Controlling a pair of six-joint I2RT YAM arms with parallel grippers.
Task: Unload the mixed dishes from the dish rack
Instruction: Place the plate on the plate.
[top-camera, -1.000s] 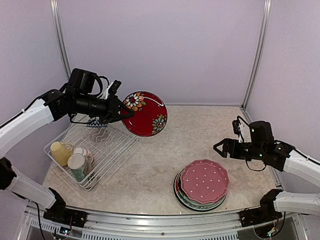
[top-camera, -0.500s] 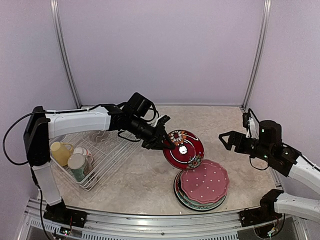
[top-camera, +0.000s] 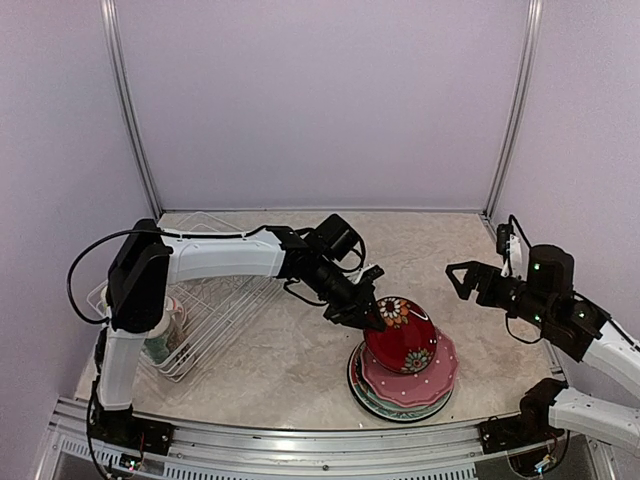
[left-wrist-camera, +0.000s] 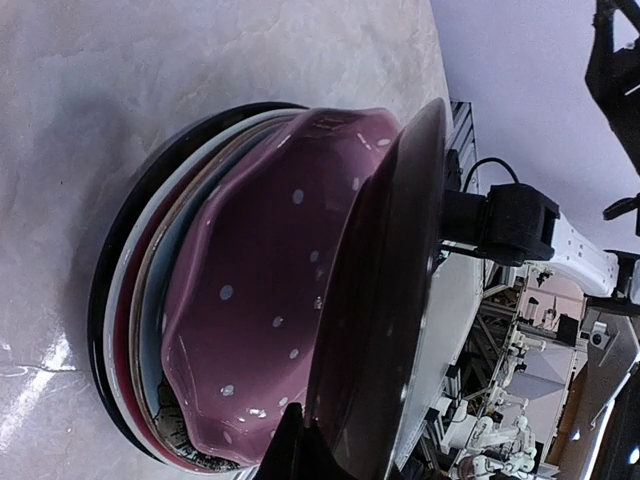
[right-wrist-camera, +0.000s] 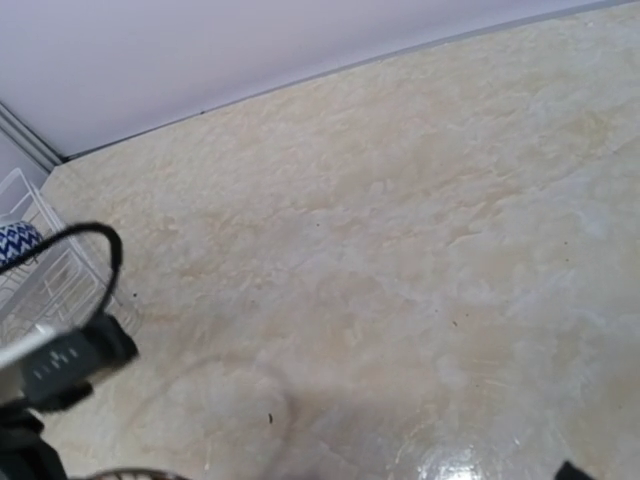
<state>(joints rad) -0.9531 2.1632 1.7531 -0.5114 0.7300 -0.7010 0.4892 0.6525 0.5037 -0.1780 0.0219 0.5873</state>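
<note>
The red plate (top-camera: 402, 335) with flowers is held by its rim in the left gripper (top-camera: 370, 317), and the jaws are pinched tight on it. The plate is tipped up on its edge, right over the pink dotted plate (top-camera: 425, 377). Whether the two plates are touching cannot be told. The pink plate is laid on top of a stack of plates (top-camera: 357, 385), found at about 5 o'clock on the table (top-camera: 300, 350).

In the left wrist view, the dark back of the red plate (left-wrist-camera: 385, 290) is seen just beside the pink dotted plate (left-wrist-camera: 265, 300).

The white rack (top-camera: 215, 300) is set at about 9 o'clock, well apart from the stack. A mug (top-camera: 162, 342) is seen inside it, partly hidden by the left arm. In the right wrist view, a blue patterned bowl (right-wrist-camera: 12, 243) is seen at the rack's edge.

The right gripper (top-camera: 462, 280) is held up in the air at about 3 o'clock. Its jaws are spread wide and nothing is held in them.
</note>
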